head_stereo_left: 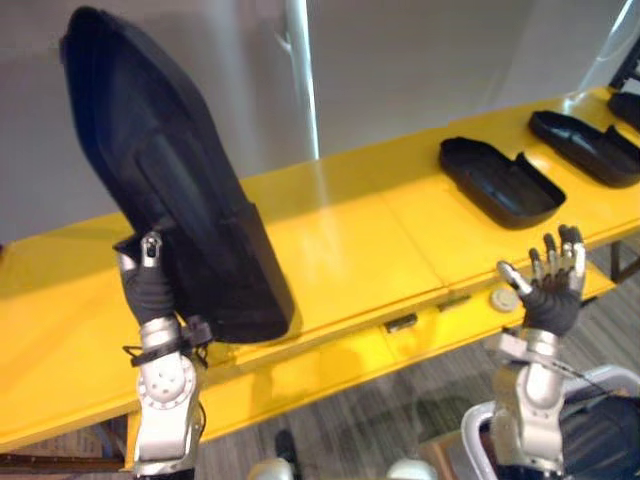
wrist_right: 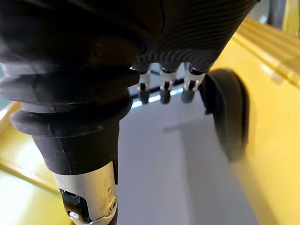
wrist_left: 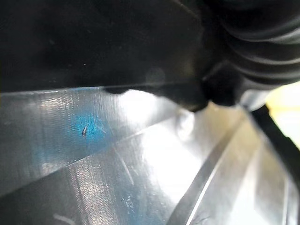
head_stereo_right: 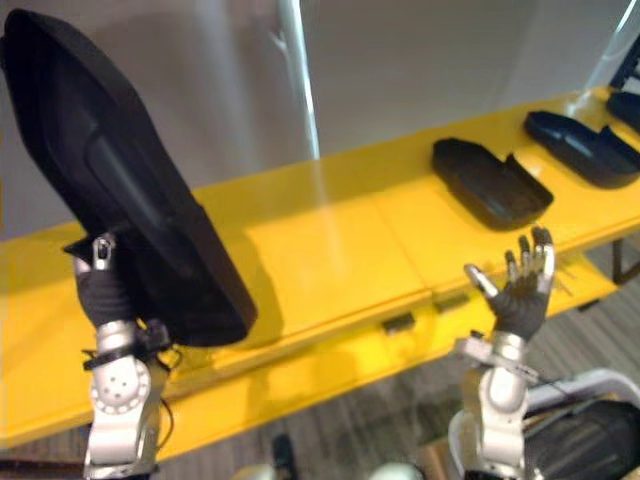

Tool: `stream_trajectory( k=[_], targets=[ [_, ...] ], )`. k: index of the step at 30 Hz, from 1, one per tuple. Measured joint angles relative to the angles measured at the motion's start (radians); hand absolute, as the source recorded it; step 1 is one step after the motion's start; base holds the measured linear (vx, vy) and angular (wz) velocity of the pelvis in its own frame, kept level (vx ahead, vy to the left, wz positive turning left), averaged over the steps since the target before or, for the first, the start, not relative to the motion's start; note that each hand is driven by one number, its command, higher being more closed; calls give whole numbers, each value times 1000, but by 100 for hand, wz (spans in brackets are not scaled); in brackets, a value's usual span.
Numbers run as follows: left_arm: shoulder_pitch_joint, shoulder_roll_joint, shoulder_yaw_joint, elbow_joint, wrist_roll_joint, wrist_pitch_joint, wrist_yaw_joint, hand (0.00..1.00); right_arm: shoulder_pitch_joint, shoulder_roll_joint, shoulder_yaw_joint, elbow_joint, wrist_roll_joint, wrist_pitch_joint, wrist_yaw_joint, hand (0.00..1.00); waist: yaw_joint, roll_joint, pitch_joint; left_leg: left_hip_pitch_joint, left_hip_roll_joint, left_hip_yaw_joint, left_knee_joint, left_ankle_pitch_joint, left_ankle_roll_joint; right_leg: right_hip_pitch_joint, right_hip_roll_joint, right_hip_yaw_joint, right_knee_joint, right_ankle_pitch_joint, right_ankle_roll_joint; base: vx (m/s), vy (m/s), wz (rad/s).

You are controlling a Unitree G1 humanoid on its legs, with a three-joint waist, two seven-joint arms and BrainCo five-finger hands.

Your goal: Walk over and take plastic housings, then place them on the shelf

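1. Left hand (head_stereo_left: 150, 288) has hold of the big black housing (head_stereo_left: 170, 170), thumb on its face, propping it upright and tilted over the yellow shelf (head_stereo_left: 350, 250).
2. Right hand (head_stereo_left: 550, 295) is up by the shelf's front edge, fingers spread, nothing in it.
3. Second housing (head_stereo_left: 497, 180) and third housing (head_stereo_left: 585, 145) lie flat on the shelf further right.

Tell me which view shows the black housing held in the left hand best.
The left eye view: the held housing shows whole, upright above the left hand. The right eye view clips its top corner at the picture's edge; the left wrist view gives a dark close-up of its surface.
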Motion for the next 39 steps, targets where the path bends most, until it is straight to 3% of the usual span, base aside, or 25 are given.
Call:
stream_trajectory(
  k=[2, 4, 5, 8, 12, 15, 16, 21, 29, 35, 38, 39],
  targets=[
    [-2, 9, 0, 7, -4, 0, -6, 100, 22, 6, 17, 8, -1, 1, 6, 0, 3, 1, 8, 17, 15, -28, -9, -1, 1, -43, 23, 44, 92, 50, -1, -21, 56, 11],
    [-8, 29, 4, 26, -13, 0, -9, 100, 40, 14, 18, 8, -5, 1, 17, 0, 1, -8, 27, 23, 37, -52, -16, -2, 3, -44, 88, 83, 113, 19, 35, -28, -39, 19],
    [-7, 36, 16, 38, -13, 1, -9, 100, 43, 16, 13, 4, -20, 0, 24, 0, 5, -31, 32, 28, 37, -63, -16, -2, 3, -40, 115, 61, 97, -3, 4, -21, -104, -3],
    [13, 31, 36, 59, -12, 3, -8, 100, 45, 16, -18, -9, -18, -10, 53, 0, 8, -35, 36, 26, 31, -44, -11, 3, 2, -20, 112, 70, 42, -11, 9, -3, -67, -18],
    [12, 28, 31, 57, -3, 3, -13, 100, 48, 15, -29, -9, -18, -11, 55, 0, 0, -21, 45, 34, 1, -21, -13, 8, 1, -4, 74, 71, 4, -71, 51, -38, -40, -19],
    [12, 27, 30, 55, 0, 3, -13, 100, 54, 15, -30, -14, -18, -11, 55, 0, -11, -1, 47, 44, 8, -21, -18, 16, -10, 18, 83, 72, -31, -80, 64, -56, -28, -8],
    [12, 27, 30, 47, 0, 3, -10, 100, 55, 15, -30, -24, -17, -11, 57, 0, -10, 5, 43, 43, 16, -20, -18, 20, -8, 34, 94, 70, -70, -64, 80, 0, 0, 0],
    [15, 28, 31, -2, -2, 4, 2, 100, 25, 15, -17, -57, 2, -9, 86, 0, 8, 8, 28, 1, 53, -10, -18, 27, -16, 60, 142, 69, -233, 29, 77, 8, -8, -6],
    [36, 27, 17, -2, 1, 22, -33, 100, 19, 12, -8, -55, 0, -3, 74, 0, 5, 1, 19, -9, 55, -14, -18, 31, -18, 61, 145, 61, -239, 48, 91, 34, -10, 3],
    [34, 35, -7, 5, 35, 85, -120, 100, 55, 12, -9, -55, -2, 3, 40, 0, -2, 19, -1, -9, 58, 14, -19, 31, -18, 46, 144, 77, -233, 48, 90, -13, 4, -9],
    [-10, 82, -23, 82, 44, 166, -141, 100, 81, 11, -10, -56, -13, 2, 32, 0, -14, 30, -30, -4, 65, 38, -19, 30, -18, 28, 147, 100, -230, 48, 89, -35, 11, -22],
    [-58, 111, -31, 146, 36, 213, -142, 100, 85, 10, -10, -56, -24, 2, 33, 0, -22, 35, -33, 3, 67, 50, -19, 30, -19, 28, 147, 107, -230, 46, 85, -59, 14, -37]
  ],
)
